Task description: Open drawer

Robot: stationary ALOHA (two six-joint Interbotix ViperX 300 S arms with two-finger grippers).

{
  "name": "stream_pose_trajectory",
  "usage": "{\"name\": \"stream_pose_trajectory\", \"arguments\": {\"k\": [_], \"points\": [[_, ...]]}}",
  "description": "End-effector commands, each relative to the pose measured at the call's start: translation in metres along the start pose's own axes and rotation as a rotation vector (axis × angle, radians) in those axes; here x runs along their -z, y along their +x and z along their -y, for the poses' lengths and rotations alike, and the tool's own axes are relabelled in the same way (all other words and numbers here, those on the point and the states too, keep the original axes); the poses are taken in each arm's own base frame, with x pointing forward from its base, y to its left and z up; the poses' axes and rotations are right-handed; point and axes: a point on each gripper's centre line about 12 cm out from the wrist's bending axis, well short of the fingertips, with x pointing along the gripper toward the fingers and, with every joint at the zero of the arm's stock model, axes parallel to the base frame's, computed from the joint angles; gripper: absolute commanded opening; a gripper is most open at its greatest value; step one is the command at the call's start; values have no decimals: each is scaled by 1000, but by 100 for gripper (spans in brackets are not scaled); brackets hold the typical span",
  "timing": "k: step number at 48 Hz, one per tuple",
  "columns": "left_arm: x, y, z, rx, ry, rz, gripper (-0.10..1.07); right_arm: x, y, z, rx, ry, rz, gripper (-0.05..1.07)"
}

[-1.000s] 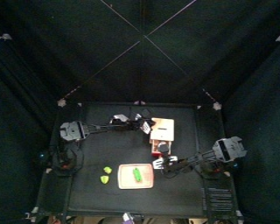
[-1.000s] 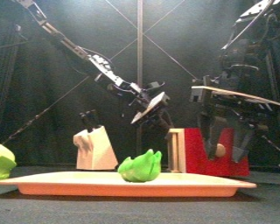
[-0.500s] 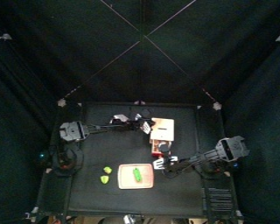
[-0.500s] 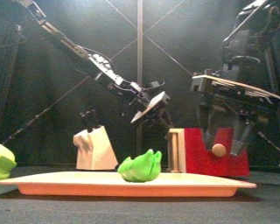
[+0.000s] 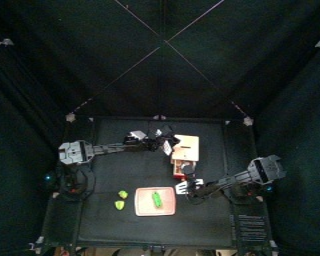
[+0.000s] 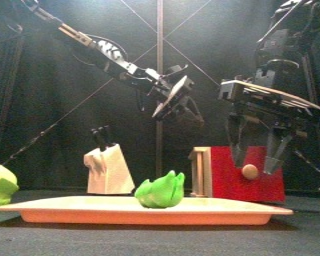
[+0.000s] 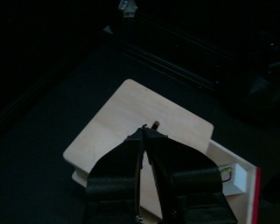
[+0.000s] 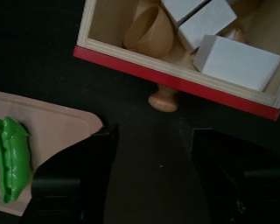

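Note:
The light-tan drawer unit (image 5: 186,148) stands mid-table. Its red-fronted drawer (image 8: 178,79) is pulled out; white blocks and a tan piece lie inside. The round wooden knob (image 8: 164,98) also shows in the front view (image 6: 251,172). My right gripper (image 8: 149,140) is open, its jaws on either side just short of the knob and not touching it. My left gripper (image 7: 149,133) is shut and empty, raised above the unit's tan top (image 7: 130,114); it also shows in the front view (image 6: 174,98).
A flat pink tray (image 6: 69,209) with a bright green piece (image 6: 159,190) lies at the table's front, close to the right gripper. Two yellow-green pieces (image 5: 120,200) lie left of it. A tan block (image 6: 109,172) stands at the back left.
My left gripper has lifted up from the drawer unit's top. The right gripper has stayed at the knob and the drawer has not moved.

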Motion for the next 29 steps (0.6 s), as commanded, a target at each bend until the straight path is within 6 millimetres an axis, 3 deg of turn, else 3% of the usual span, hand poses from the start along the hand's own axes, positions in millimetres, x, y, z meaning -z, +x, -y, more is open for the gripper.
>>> {"name": "stream_pose_trajectory", "arguments": {"k": [1, 29], "points": [[-23, -16, 10, 24, 14, 56, 53, -5, -12, -5, -40, 11, 5, 90], [-32, -39, 28, 109, 25, 93, 53, 0, -12, -3, -39, 2, -3, 90]]}}
